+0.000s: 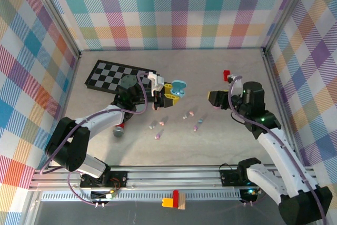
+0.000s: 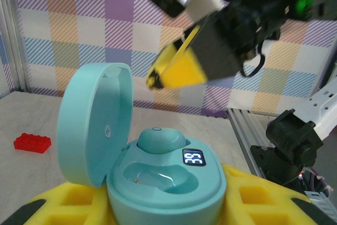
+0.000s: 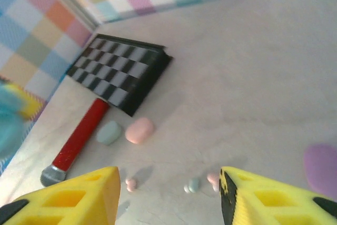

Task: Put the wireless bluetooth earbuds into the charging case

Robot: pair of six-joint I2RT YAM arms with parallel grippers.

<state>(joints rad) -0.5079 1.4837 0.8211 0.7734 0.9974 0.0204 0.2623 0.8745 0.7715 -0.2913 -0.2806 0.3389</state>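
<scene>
My left gripper (image 1: 167, 94) is shut on the open teal charging case (image 2: 168, 183), its yellow fingers (image 2: 68, 206) pressed to the case's sides. The lid (image 2: 92, 122) stands up on the left. One teal earbud (image 2: 160, 140) sits in the back slot, the front slot (image 2: 158, 175) is bare, and a small display (image 2: 193, 157) is lit. My right gripper (image 3: 168, 196) is open with nothing between its fingers, hanging just beyond the case (image 1: 179, 87). Loose earbuds lie on the table below it: a pink one (image 3: 130, 184), a bluish one (image 3: 194, 185) and another pink one (image 3: 213, 178).
Closed pebble cases lie on the table: pale green (image 3: 109, 132), pink (image 3: 139, 129) and purple (image 3: 321, 164). A red-handled tool (image 3: 79, 140) lies beside a checkerboard (image 1: 113, 75). A red brick (image 1: 226, 74) sits at the back. Plaid walls (image 1: 174, 9) enclose the table.
</scene>
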